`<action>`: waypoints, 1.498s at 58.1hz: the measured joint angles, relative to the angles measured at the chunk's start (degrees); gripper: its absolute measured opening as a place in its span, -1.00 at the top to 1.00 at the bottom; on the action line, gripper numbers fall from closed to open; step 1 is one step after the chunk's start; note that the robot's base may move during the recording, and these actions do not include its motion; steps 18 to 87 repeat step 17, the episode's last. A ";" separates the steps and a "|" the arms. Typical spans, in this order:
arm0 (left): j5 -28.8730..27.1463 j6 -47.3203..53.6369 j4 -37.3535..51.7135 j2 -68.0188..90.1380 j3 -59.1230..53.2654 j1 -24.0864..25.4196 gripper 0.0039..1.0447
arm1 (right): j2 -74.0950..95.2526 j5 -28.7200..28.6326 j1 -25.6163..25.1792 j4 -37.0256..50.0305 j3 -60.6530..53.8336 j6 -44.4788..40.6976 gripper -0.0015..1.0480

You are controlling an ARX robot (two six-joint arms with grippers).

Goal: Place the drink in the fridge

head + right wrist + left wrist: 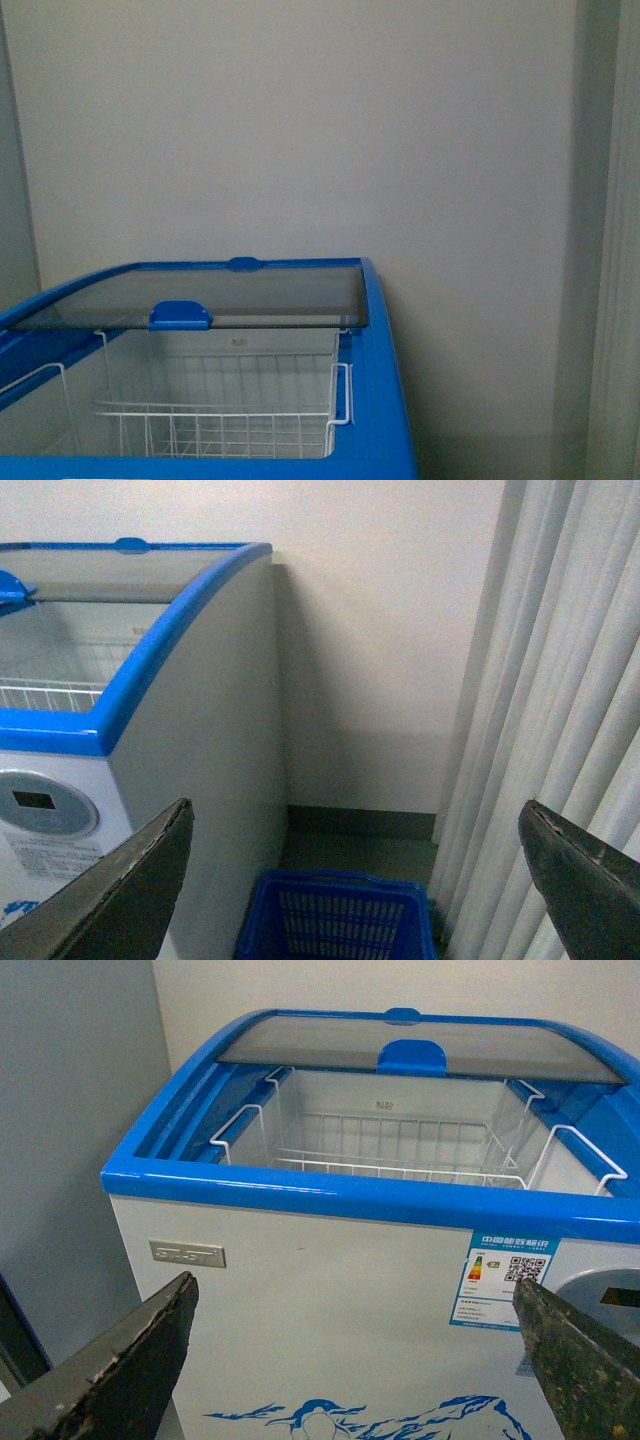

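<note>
Both the left tool (350, 1360) and the right tool (350, 880) stand wide and empty. The fridge (385, 400) is open at lower left of the front view, but the drink is nowhere visible. It is perhaps in the blue basket (340, 920); a reach there could hit the fridge wall.

Floor (400, 855): fridge (200, 780) standing on it; blue basket (335, 920) just beside.

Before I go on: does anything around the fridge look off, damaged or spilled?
Nothing damaged or spilled. The fridge has its glass lid slid back, and the wire basket inside looks empty. The one oddity: no drink shows in any view, and both the left claw and right claw are open and empty.
</note>
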 joint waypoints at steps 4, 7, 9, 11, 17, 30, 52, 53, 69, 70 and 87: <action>0.00 0.00 0.00 0.00 0.00 0.00 -0.85 | 0.00 0.00 0.00 0.00 0.00 0.00 -0.86; 0.00 0.00 0.00 0.00 0.00 0.00 -0.85 | -0.02 0.00 0.00 0.00 0.00 0.00 -0.86; 0.00 0.00 0.00 0.00 0.00 0.00 -0.85 | 0.00 0.00 0.00 0.00 0.00 0.00 -0.86; 0.00 0.00 0.00 0.00 0.00 0.00 -0.85 | 0.00 0.00 0.00 0.00 0.00 0.00 -0.86; 0.00 0.00 0.00 0.00 0.00 0.00 -0.85 | -0.02 0.00 0.00 0.00 0.00 0.00 -0.86; 0.00 0.00 0.00 0.00 0.00 0.00 -0.85 | -0.02 0.00 0.00 0.00 0.00 0.00 -0.86; 0.00 0.00 0.00 0.00 0.00 0.00 -0.85 | -0.02 0.00 0.00 0.00 0.00 0.00 -0.86; 0.00 0.00 0.00 0.00 0.00 0.00 -0.85 | -0.02 0.00 0.00 0.00 0.00 0.00 -0.86; 0.00 0.00 0.00 0.00 0.00 0.00 -0.85 | -0.02 0.00 0.00 0.00 0.00 0.00 -0.86; 0.00 0.00 0.00 0.00 0.00 0.00 -0.85 | -0.02 0.00 0.00 0.00 0.00 0.00 -0.86; 0.00 0.00 0.00 0.00 0.00 0.00 -0.85 | -0.02 0.00 0.00 0.00 0.00 0.00 -0.86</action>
